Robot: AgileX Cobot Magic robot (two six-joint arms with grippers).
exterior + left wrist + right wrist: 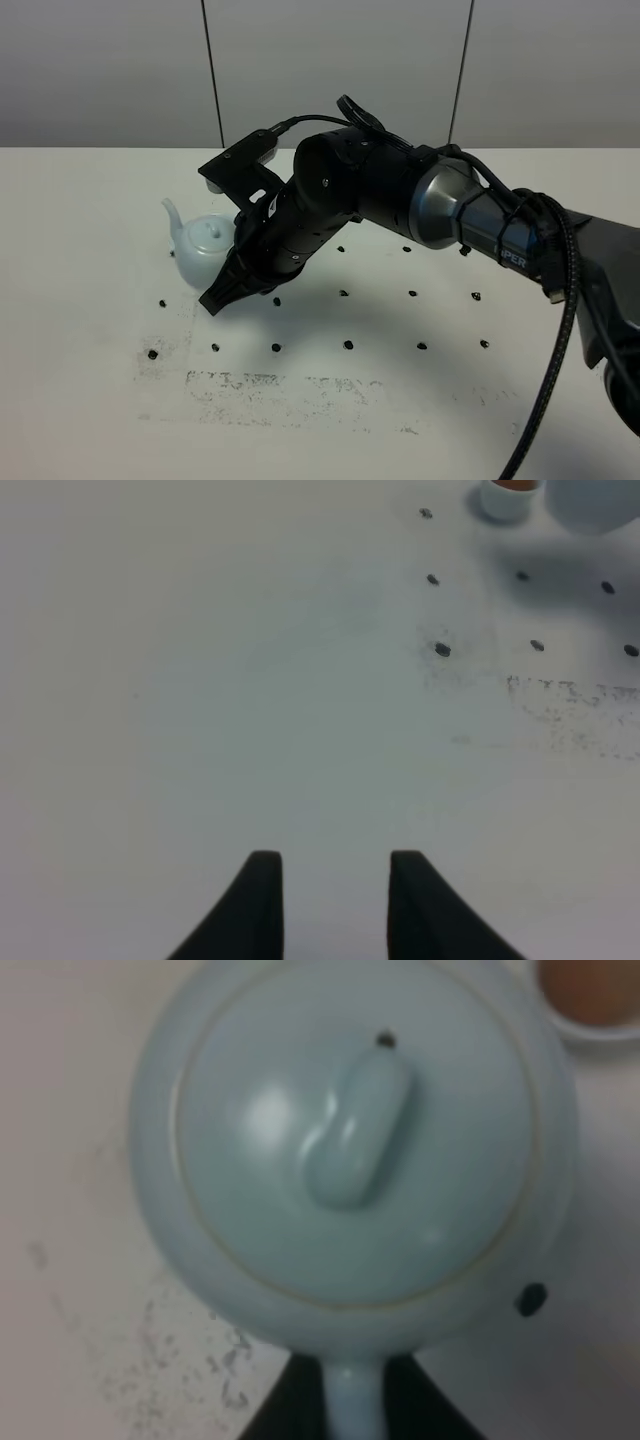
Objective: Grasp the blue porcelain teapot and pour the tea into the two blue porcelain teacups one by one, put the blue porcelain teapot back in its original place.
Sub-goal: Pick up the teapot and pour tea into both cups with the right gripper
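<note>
Bright even light, soft shadows; blurred close-up teapot (350, 1150) shows pale glare

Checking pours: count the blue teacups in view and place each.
1: a small pale blue porcelain teacup holding brown tea stands beside the round pale blue porcelain teapot, in both wrist views. The high view shows none; the other may hide behind the black arm.

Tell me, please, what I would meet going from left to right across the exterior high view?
pale blue glossy porcelain teapot → black right arm's wrist section → silver-grey metal arm joint → black braided cable
</note>
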